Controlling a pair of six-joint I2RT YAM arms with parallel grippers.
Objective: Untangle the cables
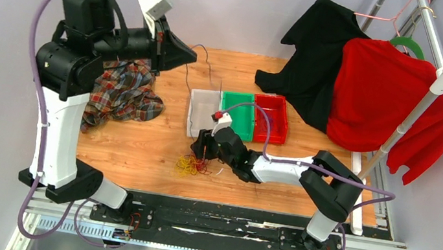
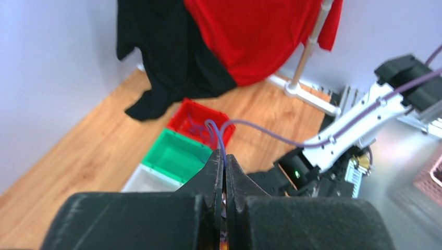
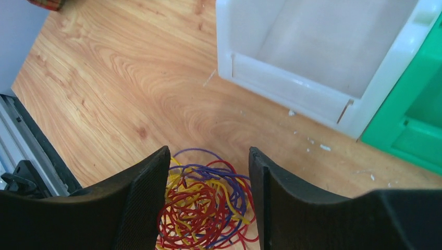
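A tangle of red, yellow and purple cables (image 3: 208, 208) lies on the wooden table, near its front edge (image 1: 190, 165). My right gripper (image 3: 208, 152) is low over it, open, with one finger on each side of the bundle; the right gripper (image 1: 203, 152) hides part of the tangle from above. My left gripper (image 1: 191, 55) is raised high at the back left. In the left wrist view the left gripper (image 2: 224, 156) is shut on one thin purple cable (image 2: 219, 138). That strand (image 1: 186, 84) hangs down toward the white bin.
White bin (image 1: 202, 114), green bin (image 1: 238, 115) and red bin (image 1: 271, 119) stand in a row mid-table. A plaid cloth (image 1: 122, 93) lies at the left. A black garment (image 1: 316, 60) and a red sweater (image 1: 385, 102) hang from a rack (image 1: 419, 104) at the right.
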